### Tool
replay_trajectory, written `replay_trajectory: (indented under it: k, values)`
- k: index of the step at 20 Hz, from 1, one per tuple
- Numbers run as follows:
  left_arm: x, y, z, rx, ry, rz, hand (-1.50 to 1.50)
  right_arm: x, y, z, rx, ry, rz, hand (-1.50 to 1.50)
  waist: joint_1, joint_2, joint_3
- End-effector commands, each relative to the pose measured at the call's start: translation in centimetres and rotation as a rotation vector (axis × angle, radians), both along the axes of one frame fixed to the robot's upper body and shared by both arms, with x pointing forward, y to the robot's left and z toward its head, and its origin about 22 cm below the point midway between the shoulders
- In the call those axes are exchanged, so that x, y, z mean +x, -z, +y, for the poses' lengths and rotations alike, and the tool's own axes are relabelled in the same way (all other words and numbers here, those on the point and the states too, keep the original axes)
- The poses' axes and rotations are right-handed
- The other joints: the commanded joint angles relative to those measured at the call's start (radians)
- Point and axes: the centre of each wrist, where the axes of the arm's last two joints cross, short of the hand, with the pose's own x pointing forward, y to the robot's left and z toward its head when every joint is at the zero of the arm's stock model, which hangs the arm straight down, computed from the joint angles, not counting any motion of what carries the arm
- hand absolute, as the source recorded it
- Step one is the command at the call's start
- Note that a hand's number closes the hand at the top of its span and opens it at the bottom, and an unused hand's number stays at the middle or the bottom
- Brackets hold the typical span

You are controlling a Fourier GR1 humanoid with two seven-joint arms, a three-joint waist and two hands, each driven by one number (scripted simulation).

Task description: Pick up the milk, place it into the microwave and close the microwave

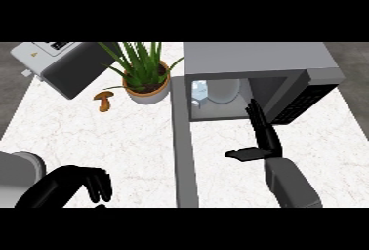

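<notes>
The milk [201, 93] was seen already standing inside the microwave [259, 63], at the left of its cavity beside a pale plate [225, 91]. The door [185, 161] was swung fully open toward the near side, so closing was judged the step left. The right hand [263, 134] was held in front of the opening, fingers straight and thumb spread, gripping nothing. The left hand [85, 181] hung at the near left over the counter [93, 141], fingers relaxed, empty. No writing could be read anywhere.
</notes>
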Motion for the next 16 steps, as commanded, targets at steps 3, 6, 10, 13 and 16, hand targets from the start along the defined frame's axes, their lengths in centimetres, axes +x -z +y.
replay_trajectory:
  k: [3, 6, 10, 13, 16]
  values:
    - [1.8, 0.6, -1.9, 0.074, 0.016, 0.001, 1.50, -5.9, 2.8, -3.4, -0.010, 0.049, 0.005, -1.50, -0.023, -0.004, -0.002]
    - [2.1, 1.4, -3.6, 0.131, 0.075, 0.021, 1.50, -8.4, 3.0, -6.7, 0.002, 0.109, -0.013, -1.50, -0.027, -0.003, -0.003]
    - [4.3, 1.2, -6.6, 0.163, 0.120, -0.048, 1.50, -12.7, 2.2, -12.2, -0.025, 0.123, -0.016, -1.50, -0.023, 0.006, -0.002]
    - [4.2, 3.7, -8.0, 0.160, 0.138, -0.011, 1.50, -14.5, 1.2, -12.7, -0.015, 0.101, -0.041, -1.50, -0.025, 0.007, -0.004]
    - [4.7, 3.7, -9.7, 0.183, 0.143, -0.097, 1.50, -17.2, 0.0, -13.4, 0.027, 0.104, -0.075, -1.50, -0.010, 0.009, -0.003]
